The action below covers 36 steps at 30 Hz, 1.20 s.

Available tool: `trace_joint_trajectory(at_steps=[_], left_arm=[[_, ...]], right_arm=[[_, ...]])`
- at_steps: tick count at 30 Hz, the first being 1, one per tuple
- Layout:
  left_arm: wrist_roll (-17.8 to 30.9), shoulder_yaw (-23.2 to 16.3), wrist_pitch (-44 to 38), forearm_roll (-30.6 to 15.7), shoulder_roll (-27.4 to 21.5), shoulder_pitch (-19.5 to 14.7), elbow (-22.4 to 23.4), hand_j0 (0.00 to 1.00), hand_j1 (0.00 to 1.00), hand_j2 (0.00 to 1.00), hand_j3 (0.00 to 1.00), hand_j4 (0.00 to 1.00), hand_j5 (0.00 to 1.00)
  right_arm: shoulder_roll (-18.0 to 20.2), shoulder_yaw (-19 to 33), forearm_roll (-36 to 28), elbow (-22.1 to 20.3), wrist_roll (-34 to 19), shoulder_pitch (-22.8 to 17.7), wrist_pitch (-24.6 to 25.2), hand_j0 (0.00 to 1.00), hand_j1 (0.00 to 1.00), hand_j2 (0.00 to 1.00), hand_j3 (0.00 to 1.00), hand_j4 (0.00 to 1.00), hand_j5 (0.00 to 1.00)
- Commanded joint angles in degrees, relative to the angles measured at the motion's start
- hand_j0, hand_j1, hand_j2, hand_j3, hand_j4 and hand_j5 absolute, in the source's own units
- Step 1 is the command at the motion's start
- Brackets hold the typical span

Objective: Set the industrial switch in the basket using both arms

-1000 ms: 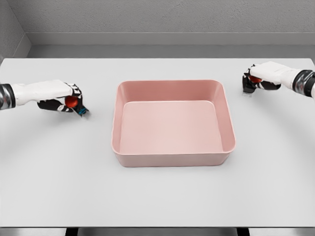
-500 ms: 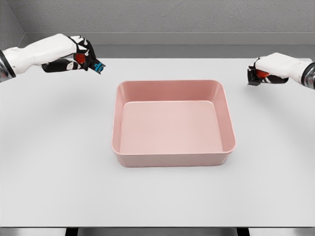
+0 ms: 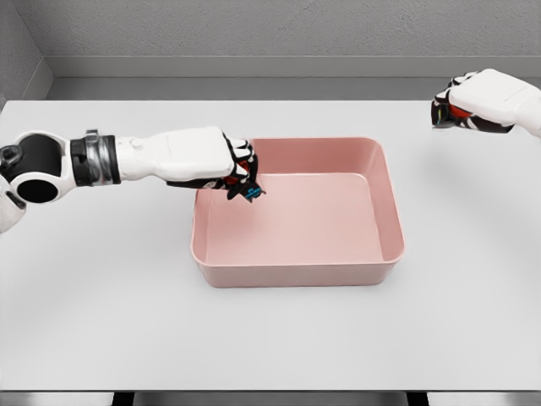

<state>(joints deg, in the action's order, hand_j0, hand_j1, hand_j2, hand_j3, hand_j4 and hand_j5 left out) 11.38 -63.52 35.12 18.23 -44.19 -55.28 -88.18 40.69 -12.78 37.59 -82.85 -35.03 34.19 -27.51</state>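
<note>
Two of my hands show in the head view, one at each side of the frame. My left hand (image 3: 221,165) reaches in from the left edge, and its white arm stretches across the middle left of the picture. That hand sits over the far left corner of the pink basket (image 3: 297,272), above the left wall where it meets the floor. Its fingers are curled tight around a small switch (image 3: 247,188), which shows red between the fingers, with a black and blue end poking out at the lower right of the hand. The switch hangs inside the basket's outline, above the floor at its upper left; whether it touches the floor I cannot tell.

My right hand (image 3: 473,103) is at the upper right of the frame, over the far right part of the white table (image 3: 279,338), well apart from the basket. Its fingers are closed around a second switch (image 3: 455,112), a red piece with a dark edge showing at the hand's left side.

The basket lies in the centre of the picture, square to the table, with its open side up.
</note>
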Motion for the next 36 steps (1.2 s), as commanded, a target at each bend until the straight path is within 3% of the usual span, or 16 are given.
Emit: trace_joint_trajectory(at_steps=[1,6,8,11,14,16,22,26,28,36], left_arm=[[-0.13,-1.69,-0.12,1.19,0.16,-0.09,-0.15,0.18,0.18,0.18,0.18,0.18,0.18],[-0.13,-2.22,-0.12,1.37,0.33,-0.18,-0.15,0.21,0.21,0.21,0.21,0.21,0.21],[-0.13,-2.13,-0.12,1.28,0.51,-0.18,-0.15,0.29,0.29,0.29,0.29,0.29,0.29],[-0.22,-2.22,-0.12,0.49,0.51,-0.09,-0.15,0.52,0.52,0.52,0.52,0.52,0.52],[-0.22,-2.13,-0.12,0.49,0.51,-0.09,-0.15,0.93,0.93,0.93,0.93,0.93,0.93],[-0.22,-2.05,-0.12,0.58,0.51,-0.09,-0.15,1.00,1.00,1.00,1.00,1.00,1.00],[-0.39,-1.96,-0.12,0.40,0.42,-0.09,-0.15,1.00,1.00,1.00,1.00,1.00,1.00],[-0.57,-1.52,-0.12,-2.50,-0.63,0.09,-0.59,1.00,1.00,1.00,1.00,1.00,1.00],[-0.57,-1.17,-0.12,-3.55,-4.68,0.26,-3.05,1.00,1.00,1.00,1.00,1.00,1.00],[-0.57,1.03,-0.12,-6.80,-9.42,0.70,-3.14,1.00,1.00,1.00,1.00,1.00,1.00]], right_arm=[[0.09,1.62,-0.41,-3.64,0.03,0.00,0.18,0.43,0.43,0.43,0.43,0.43,0.43],[0.00,1.53,-2.26,-9.17,0.03,-1.32,0.09,0.45,0.45,0.45,0.45,0.45,0.45],[0.09,1.18,-2.96,-10.41,0.03,-2.37,-1.05,0.45,0.45,0.45,0.45,0.45,0.45],[1.23,0.91,-3.40,-13.30,0.03,-3.87,-1.84,0.45,0.45,0.45,0.45,0.45,0.45],[1.23,0.82,-3.40,-14.89,0.03,-5.45,-2.81,0.45,0.45,0.45,0.45,0.45,0.45],[1.23,0.82,-3.40,-16.82,0.03,-5.54,-2.98,0.45,0.45,0.45,0.45,0.45,0.45],[1.23,-0.93,-3.49,-17.52,0.03,-6.33,-7.49,0.45,0.45,0.45,0.45,0.45,0.45],[1.23,-2.25,-4.19,-17.52,0.03,-6.50,-7.49,0.45,0.45,0.45,0.45,0.45,0.45],[1.23,-2.43,-4.28,-17.52,0.03,-6.59,-7.49,0.46,0.46,0.46,0.46,0.46,0.46],[0.88,-6.64,-4.81,-17.52,0.03,-5.89,-7.49,0.46,0.46,0.46,0.46,0.46,0.46]])
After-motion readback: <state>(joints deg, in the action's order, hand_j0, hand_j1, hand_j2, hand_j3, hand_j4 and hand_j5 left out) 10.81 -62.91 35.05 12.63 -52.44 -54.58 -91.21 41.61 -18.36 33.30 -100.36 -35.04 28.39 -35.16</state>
